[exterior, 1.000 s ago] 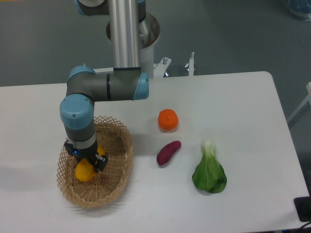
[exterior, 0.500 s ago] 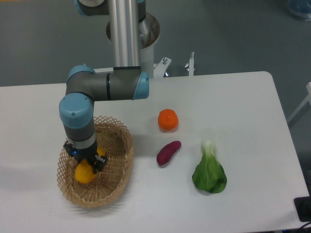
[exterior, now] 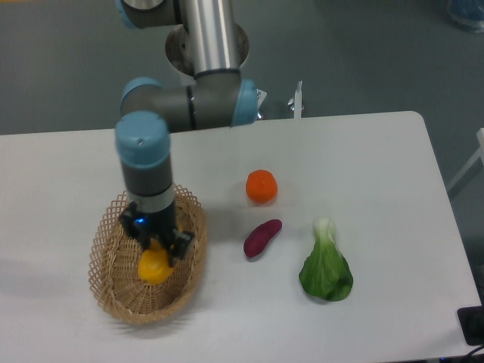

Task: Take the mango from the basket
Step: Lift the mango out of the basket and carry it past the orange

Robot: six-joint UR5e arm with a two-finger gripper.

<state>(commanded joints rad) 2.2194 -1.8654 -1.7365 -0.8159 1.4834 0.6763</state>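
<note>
The mango point(exterior: 153, 266) is a yellow-orange fruit held between the fingers of my gripper point(exterior: 157, 249). The gripper is shut on it and holds it over the inside of the tan wicker basket point(exterior: 113, 283), toward the basket's right half. The arm's wrist stands upright above the mango and hides its upper part. I cannot tell how far the mango is off the basket's floor.
A round orange citrus fruit point(exterior: 262, 186) lies right of the basket. A purple sweet potato point(exterior: 262, 237) lies below it. A green leafy bok choy point(exterior: 326, 265) lies further right. The arm's base column point(exterior: 212, 38) stands at the table's back edge.
The gripper has moved right and slightly toward the camera with the mango in it. The arm's elbow and wrist shifted right. The basket and other produce have not moved.
</note>
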